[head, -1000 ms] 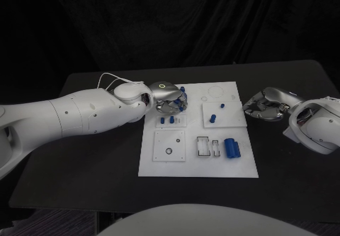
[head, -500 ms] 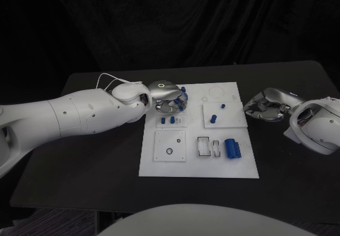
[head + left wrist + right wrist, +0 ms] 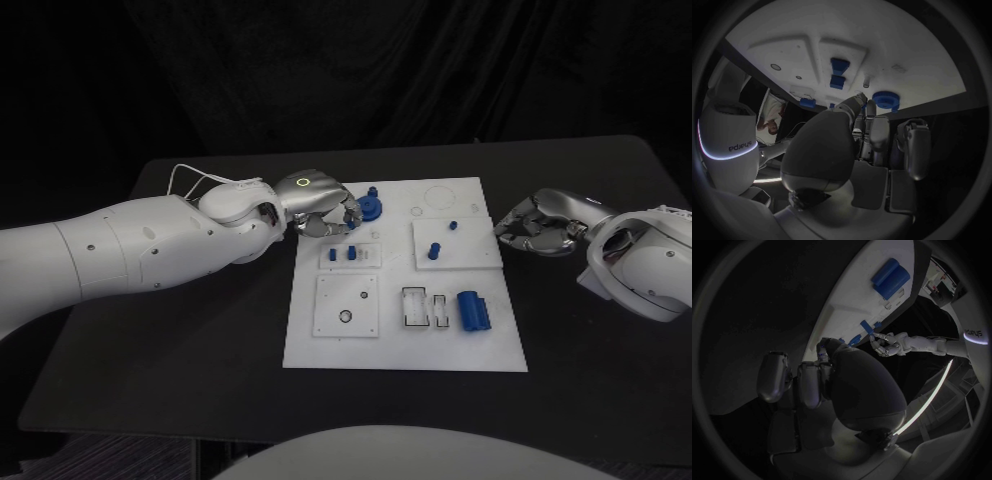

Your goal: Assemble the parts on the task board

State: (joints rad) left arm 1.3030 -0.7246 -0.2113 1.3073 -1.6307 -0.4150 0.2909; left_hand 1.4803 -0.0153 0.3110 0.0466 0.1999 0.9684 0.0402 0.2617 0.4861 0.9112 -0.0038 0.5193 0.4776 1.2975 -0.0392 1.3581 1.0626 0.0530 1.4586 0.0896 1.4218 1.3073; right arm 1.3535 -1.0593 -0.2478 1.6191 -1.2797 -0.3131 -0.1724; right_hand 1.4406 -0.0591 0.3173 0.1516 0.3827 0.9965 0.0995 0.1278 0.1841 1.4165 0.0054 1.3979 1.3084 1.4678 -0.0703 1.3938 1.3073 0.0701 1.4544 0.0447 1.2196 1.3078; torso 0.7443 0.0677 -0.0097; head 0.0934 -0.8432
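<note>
The black table (image 3: 173, 330) carries the white task board (image 3: 411, 345) at its middle. My left hand (image 3: 325, 208) lies over the board's far-left corner, fingers holding a small blue piece beside a round blue gear-like part (image 3: 371, 207). My right hand (image 3: 537, 225), just off the board's right edge, is clenched on nothing. A blue block (image 3: 473, 307) sits in the board's near-right area. Small blue pegs (image 3: 343, 254) stand just nearer than my left hand.
</note>
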